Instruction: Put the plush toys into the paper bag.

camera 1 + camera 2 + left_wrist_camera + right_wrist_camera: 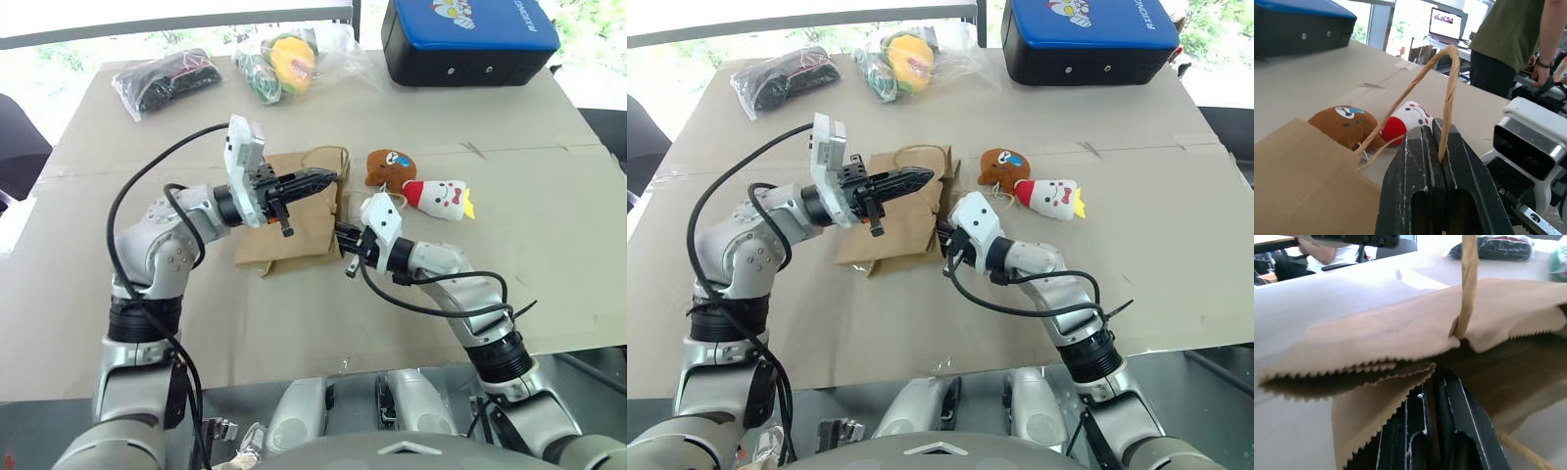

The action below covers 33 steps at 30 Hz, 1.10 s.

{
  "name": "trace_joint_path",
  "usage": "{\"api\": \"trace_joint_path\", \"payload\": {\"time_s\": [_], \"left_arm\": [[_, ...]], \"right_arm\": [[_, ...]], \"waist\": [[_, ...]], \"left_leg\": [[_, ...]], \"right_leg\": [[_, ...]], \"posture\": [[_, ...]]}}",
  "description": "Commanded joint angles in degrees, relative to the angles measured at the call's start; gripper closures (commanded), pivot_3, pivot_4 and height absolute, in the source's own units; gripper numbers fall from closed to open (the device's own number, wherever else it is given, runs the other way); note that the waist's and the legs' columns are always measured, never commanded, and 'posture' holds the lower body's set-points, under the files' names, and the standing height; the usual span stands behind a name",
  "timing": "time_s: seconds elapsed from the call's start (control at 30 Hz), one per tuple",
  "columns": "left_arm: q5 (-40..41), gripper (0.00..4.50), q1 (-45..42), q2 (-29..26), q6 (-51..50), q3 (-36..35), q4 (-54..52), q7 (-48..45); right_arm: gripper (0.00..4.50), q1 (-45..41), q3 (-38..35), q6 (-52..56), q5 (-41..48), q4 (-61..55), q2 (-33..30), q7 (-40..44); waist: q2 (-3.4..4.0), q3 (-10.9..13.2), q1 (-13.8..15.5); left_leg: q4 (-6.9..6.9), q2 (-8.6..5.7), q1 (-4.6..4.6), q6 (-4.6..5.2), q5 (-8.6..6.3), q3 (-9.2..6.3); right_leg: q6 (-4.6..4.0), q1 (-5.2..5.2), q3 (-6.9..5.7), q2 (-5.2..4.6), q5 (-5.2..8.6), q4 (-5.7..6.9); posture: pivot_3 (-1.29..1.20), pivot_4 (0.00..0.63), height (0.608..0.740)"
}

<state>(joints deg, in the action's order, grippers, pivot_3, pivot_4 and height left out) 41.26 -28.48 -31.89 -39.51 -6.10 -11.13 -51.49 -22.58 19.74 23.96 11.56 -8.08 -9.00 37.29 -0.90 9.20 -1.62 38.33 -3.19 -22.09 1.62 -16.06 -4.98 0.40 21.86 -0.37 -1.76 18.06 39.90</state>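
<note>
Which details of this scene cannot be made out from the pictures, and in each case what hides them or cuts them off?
- Inside of the brown kraft paper bag: right wrist view, dark behind its sagging serrated edge.
- Contents of the black-filled clear plastic bag: head views, too small.
- Blue-lidded black case: head views, cut off by the top edge.
- Person's upper body: left wrist view, cut off by the top edge.
- Lower part of the brown-orange bear plush: left wrist view, behind the bag's edge.

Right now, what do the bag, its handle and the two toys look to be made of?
Paper bag: matte brown kraft paper, going by its saw-toothed rim and creases. Handle: twisted paper cord, spiral ridges visible. Brown toy and white toy: soft plush, probably fabric over stuffing, with rounded fuzzy surfaces and printed or stitched faces.
</note>
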Motion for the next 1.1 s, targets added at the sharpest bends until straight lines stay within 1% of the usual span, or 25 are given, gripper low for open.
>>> {"api": "trace_joint_path", "payload": {"time_s": [0.03, 0.13, 0.2, 0.37, 0.47, 0.57, 0.63, 0.83, 1.0, 1.1], "left_arm": [[3.55, 4.5, 3.55, -1.48, 0.3, -3.51, -5.63, -1.25], [9.03, 4.5, 7.07, -3.2, -1.84, -5.89, -8.56, -4.46], [10.94, 4.5, 8.09, -3.9, -2.31, -7.1, -9.35, -4.85], [14.53, 4.5, 9.15, -1.87, -2.19, -9.12, -11.64, -0.04], [16.49, 4.5, 9.71, -1.05, -2.45, -9.39, -13.21, 1.94], [16.95, 4.5, 10.33, -1.45, -1.65, -9.76, -13.36, 2.0], [15.6, 4.5, 10.1, -0.65, 0.23, -9.71, -12.72, 2.92], [15.12, 4.5, 9.77, 1.68, 2.36, -7.69, -12.65, 4.12], [14.92, 4.5, 10.87, 3.56, 3.0, -4.72, -13.82, 3.57], [14.83, 4.5, 10.37, 5.01, 3.39, -3.18, -13.45, 3.78]], "right_arm": [[4.39, -3.22, -0.8, -1.88, 1.12, 1.82, 0.17, 2.56], [4.39, -7.1, -0.13, -1.79, 1.81, 5.97, -1.31, 8.08], [4.39, -8.91, 0.21, -2.15, 1.82, 7.97, -1.55, 10.09], [4.39, -14.43, -0.02, -7.27, 0.65, 19.14, 2.91, 11.53], [4.39, -15.83, 0.47, -8.95, 0.11, 22.92, 4.39, 13.44], [4.39, -16.37, 1.36, -6.55, 1.19, 22.72, 3.31, 18.31], [4.39, -15.34, 2.67, -5.12, 0.09, 19.61, -0.27, 21.16], [4.39, -13.72, 1.98, -2.71, -0.18, 12.02, -5.33, 21.09], [4.39, -15.35, 1.58, -4.27, -1.01, 14.43, -4.13, 19.73], [4.39, -17.29, 0.13, -5.28, 0.32, 19.6, 0.88, 17.91]], "waist": [[0.0, 0.0, -0.18], [0.02, 0.02, -0.43], [0.02, 0.02, -0.39], [0.02, 0.01, -0.38], [0.02, 0.01, -0.38], [0.02, 0.02, -0.37], [0.02, 0.02, -0.26], [0.04, 0.02, -0.07], [0.03, 0.02, -0.24], [0.03, 0.02, -0.36]], "left_leg": [[-0.01, 0.0, 0.01, 0.0, 0.0, 0.0], [-0.02, 0.01, 0.01, 0.0, 0.0, 0.01], [-0.02, 0.02, 0.02, 0.0, 0.0, 0.01], [-0.01, 0.02, 0.04, 0.0, 0.0, 0.0], [-0.02, 0.01, 0.05, 0.0, 0.0, 0.0], [-0.03, 0.01, 0.03, 0.0, 0.0, 0.0], [-0.01, 0.01, 0.03, 0.0, 0.0, 0.0], [0.01, 0.01, 0.03, 0.0, 0.0, -0.01], [-0.02, 0.01, 0.03, 0.0, 0.0, -0.01], [-0.01, 0.01, 0.03, 0.0, 0.0, 0.0]], "right_leg": [[0.0, 0.0, 0.0, 0.0, 0.0, 0.0], [0.0, 0.01, 0.0, 0.0, 0.0, 0.01], [0.0, 0.0, -0.01, 0.0, 0.0, 0.01], [0.0, -0.04, -0.02, 0.0, 0.0, -0.02], [0.0, -0.04, -0.03, 0.0, 0.0, 0.0], [0.0, -0.04, -0.03, -0.01, 0.0, -0.03], [0.0, -0.04, -0.03, -0.01, 0.0, -0.03], [0.0, -0.05, -0.05, -0.02, 0.0, -0.01], [0.0, -0.04, -0.05, -0.02, 0.0, -0.02], [0.0, -0.04, -0.05, -0.02, 0.0, -0.01]], "posture": [[0.0, 0.15, 0.74], [0.0, 0.15, 0.74], [0.0, 0.15, 0.74], [0.0, 0.15, 0.74], [0.0, 0.15, 0.74], [0.0, 0.15, 0.74], [0.0, 0.15, 0.74], [0.0, 0.15, 0.74], [0.0, 0.15, 0.74], [0.0, 0.15, 0.74]]}}
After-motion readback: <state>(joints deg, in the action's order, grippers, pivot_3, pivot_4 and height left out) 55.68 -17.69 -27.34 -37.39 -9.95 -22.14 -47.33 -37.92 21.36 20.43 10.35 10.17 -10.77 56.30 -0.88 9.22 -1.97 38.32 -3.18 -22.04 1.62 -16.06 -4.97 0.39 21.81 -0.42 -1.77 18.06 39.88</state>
